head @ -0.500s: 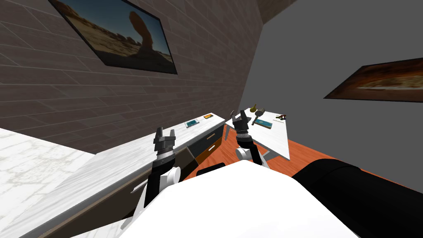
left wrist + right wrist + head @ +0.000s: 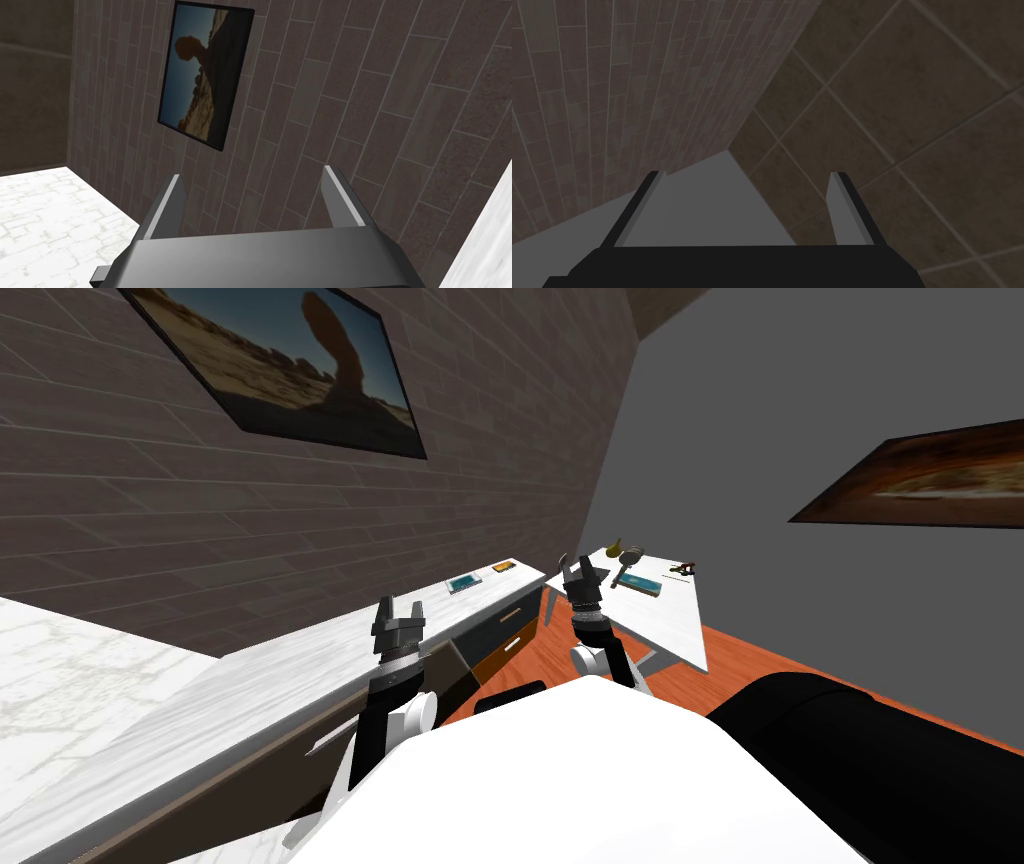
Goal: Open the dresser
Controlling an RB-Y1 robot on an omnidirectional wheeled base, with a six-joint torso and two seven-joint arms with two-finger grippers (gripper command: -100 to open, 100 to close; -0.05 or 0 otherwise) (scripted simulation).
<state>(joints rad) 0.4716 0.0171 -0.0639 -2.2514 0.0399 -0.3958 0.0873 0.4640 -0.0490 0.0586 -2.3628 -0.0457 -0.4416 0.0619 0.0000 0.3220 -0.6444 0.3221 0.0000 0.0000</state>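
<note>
the dresser runs along the brick wall on my left, a long low piece with a pale marbled top and dark drawer fronts that carry light bar handles. its front edge faces a narrow strip of orange wood floor. a small teal item and an orange one lie near the far end of the top. just past that end a white tabletop stands by the grey wall, its near corner close to the dresser's, with a teal book and a few small things on it. the left tool is raised by the dresser's front edge, blades apart, touching nothing. the right tool is raised over the gap between dresser and tabletop, blades likewise apart and bare.
</note>
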